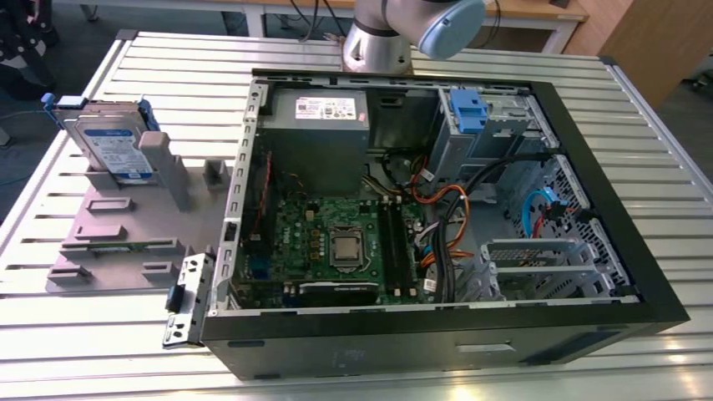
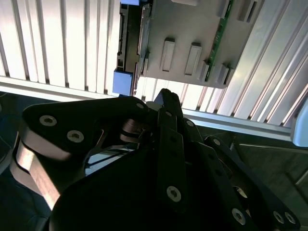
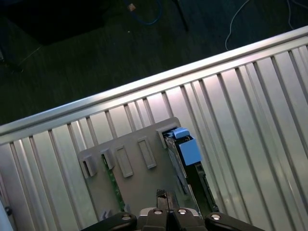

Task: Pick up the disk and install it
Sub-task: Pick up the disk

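The disk (image 1: 112,146) is a silver drive with a white-and-blue label in a blue carrier. It stands on edge in a grey fixture (image 1: 112,238) on the slatted table, at the exterior view's left. In the first wrist view my gripper (image 3: 161,195) hangs well above that fixture (image 3: 134,178), its black fingers together with nothing between them. The disk (image 3: 190,161) stands just beside it, with its blue carrier end showing. In the second wrist view the gripper (image 2: 166,96) points toward the fixture (image 2: 187,33) and the disk's edge (image 2: 130,43).
An open black computer case (image 1: 624,209) fills the middle of the table, with a motherboard, cables, a grey power supply (image 1: 317,113) and a metal bay with a blue latch (image 1: 468,109). The arm's base (image 1: 379,42) stands behind the case. The table edge (image 3: 144,89) drops to dark floor.
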Controlling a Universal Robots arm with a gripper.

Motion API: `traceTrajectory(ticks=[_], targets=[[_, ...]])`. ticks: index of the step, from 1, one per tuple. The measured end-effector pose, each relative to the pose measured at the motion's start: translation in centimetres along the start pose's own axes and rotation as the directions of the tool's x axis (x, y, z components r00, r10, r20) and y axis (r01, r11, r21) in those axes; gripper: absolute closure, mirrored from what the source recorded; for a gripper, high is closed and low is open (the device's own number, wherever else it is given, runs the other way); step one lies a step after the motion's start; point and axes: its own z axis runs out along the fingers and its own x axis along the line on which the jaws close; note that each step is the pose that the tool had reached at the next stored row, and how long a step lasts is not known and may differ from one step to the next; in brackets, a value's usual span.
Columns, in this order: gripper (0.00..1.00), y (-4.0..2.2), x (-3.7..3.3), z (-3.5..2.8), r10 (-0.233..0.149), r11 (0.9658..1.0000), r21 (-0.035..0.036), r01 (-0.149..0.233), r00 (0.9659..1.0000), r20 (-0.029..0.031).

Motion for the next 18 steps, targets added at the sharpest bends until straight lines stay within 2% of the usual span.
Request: traceTrajectory(ticks=[18], targets=[[0.89,-0.03,-0.01,0.0,-0.039,0.9992,-0.0009,0.039,0.9992,-0.0015]])
